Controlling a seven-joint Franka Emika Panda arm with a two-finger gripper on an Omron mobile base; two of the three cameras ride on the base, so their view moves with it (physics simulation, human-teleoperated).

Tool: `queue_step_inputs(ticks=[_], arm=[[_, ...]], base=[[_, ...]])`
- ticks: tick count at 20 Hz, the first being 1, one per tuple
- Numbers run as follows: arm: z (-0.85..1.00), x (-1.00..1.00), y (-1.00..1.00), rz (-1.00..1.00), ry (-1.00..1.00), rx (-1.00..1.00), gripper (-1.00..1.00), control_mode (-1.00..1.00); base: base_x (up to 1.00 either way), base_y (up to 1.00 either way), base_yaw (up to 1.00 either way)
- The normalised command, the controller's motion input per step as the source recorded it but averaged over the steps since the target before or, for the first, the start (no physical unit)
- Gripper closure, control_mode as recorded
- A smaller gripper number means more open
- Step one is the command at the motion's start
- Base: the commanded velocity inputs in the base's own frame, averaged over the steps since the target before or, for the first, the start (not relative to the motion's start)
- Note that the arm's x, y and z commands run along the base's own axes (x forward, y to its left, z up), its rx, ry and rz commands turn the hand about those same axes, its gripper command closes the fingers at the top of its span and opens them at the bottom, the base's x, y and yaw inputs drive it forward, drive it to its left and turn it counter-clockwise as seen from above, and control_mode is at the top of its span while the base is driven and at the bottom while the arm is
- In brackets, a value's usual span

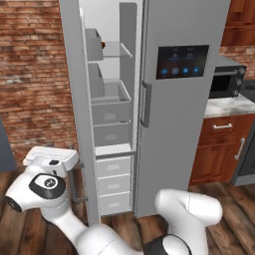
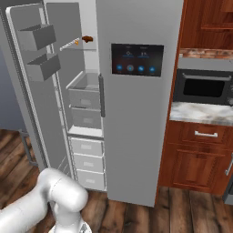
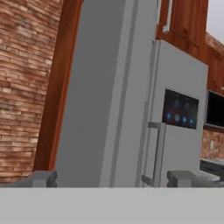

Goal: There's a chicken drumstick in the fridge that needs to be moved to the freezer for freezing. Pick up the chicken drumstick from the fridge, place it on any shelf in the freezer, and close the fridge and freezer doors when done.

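Observation:
The narrow freezer [image 1: 112, 99] stands open, its door [image 1: 74, 99] [image 2: 27, 100] swung out to the left. The chicken drumstick [image 2: 88, 38] [image 1: 103, 45], small and reddish-brown, lies on the upper glass shelf [image 1: 117, 52] inside the freezer. The wide fridge door [image 1: 179, 124] [image 2: 132, 113], with its dark screen, is shut. My gripper [image 3: 112, 178] is open and empty, low down on the outer side of the freezer door. The hand view looks along that door's grey outer face [image 3: 100, 96] toward the fridge door [image 3: 179, 144].
Grey bins [image 2: 38, 36] hang on the inside of the freezer door. Drawers [image 1: 114, 184] fill the freezer's lower part. To the right are a microwave [image 2: 202, 88], a stone counter [image 2: 200, 113] and wooden cabinets [image 2: 195, 159]. A brick wall [image 1: 35, 74] stands at the left.

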Motion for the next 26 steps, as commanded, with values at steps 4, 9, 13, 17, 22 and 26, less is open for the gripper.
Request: queue_step_inputs(ticks=[4,9,13,17,22,26], arm=[[-0.18,0.54,0.24,0.00,0.00,0.00,-1.00,-1.00],[-0.12,0.26,0.23,0.00,0.00,0.00,-1.00,-1.00],[-0.09,0.55,0.02,-0.03,0.00,0.00,-1.00,-1.00],[0.00,0.46,-0.03,-0.07,0.01,0.00,-1.00,-1.00],[-0.04,0.34,-0.02,-0.08,0.00,0.02,-1.00,-1.00],[-0.06,0.33,0.00,-0.10,0.00,0.00,-1.00,-1.00]], base=[[0.00,0.00,0.00],[0.00,0.00,0.00],[0.00,0.00,0.00],[0.00,0.00,0.00],[0.00,0.00,0.00],[0.00,0.00,0.00]])
